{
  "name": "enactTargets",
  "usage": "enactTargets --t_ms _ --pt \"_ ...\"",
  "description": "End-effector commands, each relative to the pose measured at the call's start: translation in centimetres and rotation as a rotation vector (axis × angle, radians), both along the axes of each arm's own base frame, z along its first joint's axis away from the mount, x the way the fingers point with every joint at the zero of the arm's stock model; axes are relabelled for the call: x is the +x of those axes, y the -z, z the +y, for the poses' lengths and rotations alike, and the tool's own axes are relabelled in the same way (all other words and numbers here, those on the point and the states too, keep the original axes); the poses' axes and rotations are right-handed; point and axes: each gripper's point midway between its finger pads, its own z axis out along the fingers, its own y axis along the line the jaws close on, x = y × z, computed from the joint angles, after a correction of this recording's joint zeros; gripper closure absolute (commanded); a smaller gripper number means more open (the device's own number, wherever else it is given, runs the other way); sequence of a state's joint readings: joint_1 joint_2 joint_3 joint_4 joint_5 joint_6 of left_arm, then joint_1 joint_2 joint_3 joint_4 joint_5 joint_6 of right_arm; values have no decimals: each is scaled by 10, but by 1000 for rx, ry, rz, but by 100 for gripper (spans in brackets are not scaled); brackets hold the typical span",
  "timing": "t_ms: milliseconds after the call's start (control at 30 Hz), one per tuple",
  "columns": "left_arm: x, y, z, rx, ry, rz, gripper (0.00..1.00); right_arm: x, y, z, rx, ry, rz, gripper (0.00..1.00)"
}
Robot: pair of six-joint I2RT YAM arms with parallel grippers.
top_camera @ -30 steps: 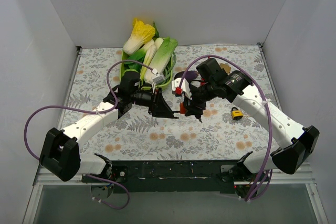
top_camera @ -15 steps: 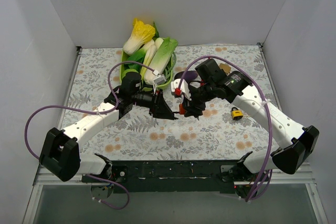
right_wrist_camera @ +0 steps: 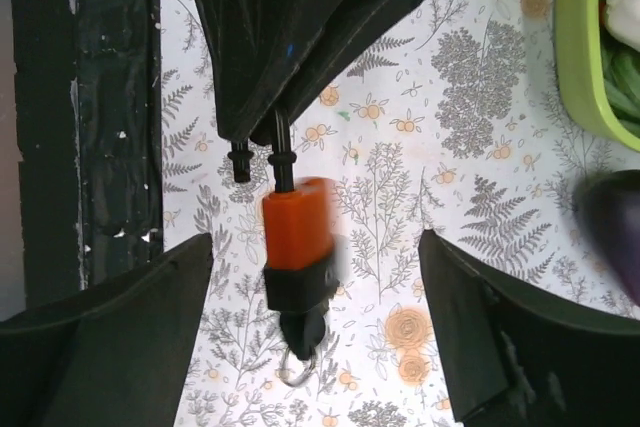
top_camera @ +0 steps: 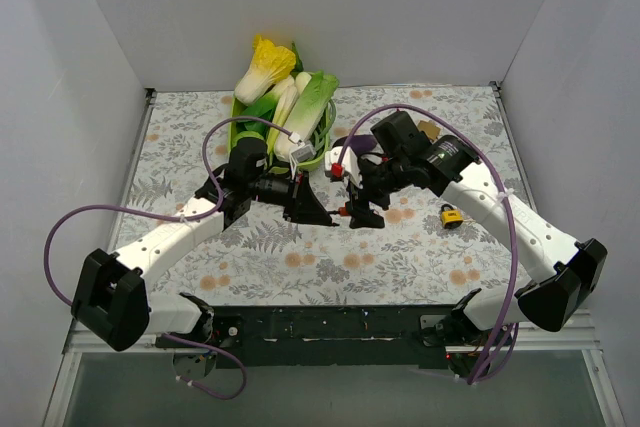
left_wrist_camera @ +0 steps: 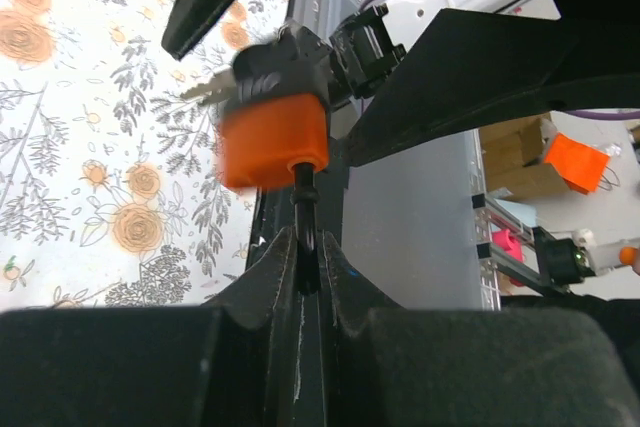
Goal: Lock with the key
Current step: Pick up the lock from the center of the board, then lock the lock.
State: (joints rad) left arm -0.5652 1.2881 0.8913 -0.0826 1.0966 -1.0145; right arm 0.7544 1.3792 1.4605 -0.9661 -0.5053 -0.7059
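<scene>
Jaws of the left gripper (left_wrist_camera: 308, 257) are clamped on the shackle (left_wrist_camera: 302, 192) of the orange padlock (left_wrist_camera: 275, 142); jaws of the right gripper (right_wrist_camera: 315, 257) stand wide apart.

The padlock is held above the floral cloth (top_camera: 400, 257) at mid-table, between the two grippers. A black-headed key (left_wrist_camera: 285, 72) sits at the end of the body opposite the shackle, though whether it is fully seated cannot be told. The right fingers (right_wrist_camera: 120, 317) flank the padlock on both sides without touching it. The left gripper's black fingers fill the top of the right wrist view, and from above both grippers hide most of the lock. Just behind stand a green basket (top_camera: 318, 159) of leafy greens (top_camera: 285, 87) and a purple eggplant (right_wrist_camera: 615, 227). A small yellow padlock (top_camera: 450, 215) lies on the cloth to the right.
</scene>
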Motion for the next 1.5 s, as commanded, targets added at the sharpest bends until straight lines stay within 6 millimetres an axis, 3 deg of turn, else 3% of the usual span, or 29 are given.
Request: enactTargets --t_ms 0,167,300,467,567,667,1000,1100,1133,1300,1400,1433,1467 --pt "-5 -28 6 -47 -31 -86 100 13 -30 1 111 55 -11 7" --pt "-9 -42 7 -71 -22 -91 100 19 -49 -14 172 87 -16 6" --pt "-7 -53 8 -80 -15 -134 100 8 -62 -20 219 54 -27 6" --pt "-3 -82 8 -88 17 -286 100 -13 -71 -25 258 -2 -32 5" --pt "5 -99 9 -81 -26 -359 100 -21 -74 -25 275 -27 -24 5" --pt "0 -110 11 -103 0 -399 100 -20 -75 -23 283 -31 -33 5" --pt "-6 -122 12 -105 51 -453 100 -21 -93 -4 341 -67 -52 13" --pt "-4 -122 11 -104 48 -462 100 -23 -93 1 346 -82 -54 21" --pt "-3 -123 10 -105 50 -464 100 -22 -92 2 343 -83 -48 29" --pt "-1 -124 9 -101 43 -471 100 -25 -89 8 344 -89 -17 50" --pt "1 -125 9 -100 26 -491 100 -27 -91 11 354 -87 0 67" --pt "3 -125 8 -99 15 -501 100 -27 -91 12 356 -88 6 80" --pt "3 -125 8 -100 11 -509 100 -28 -90 13 355 -85 21 86"
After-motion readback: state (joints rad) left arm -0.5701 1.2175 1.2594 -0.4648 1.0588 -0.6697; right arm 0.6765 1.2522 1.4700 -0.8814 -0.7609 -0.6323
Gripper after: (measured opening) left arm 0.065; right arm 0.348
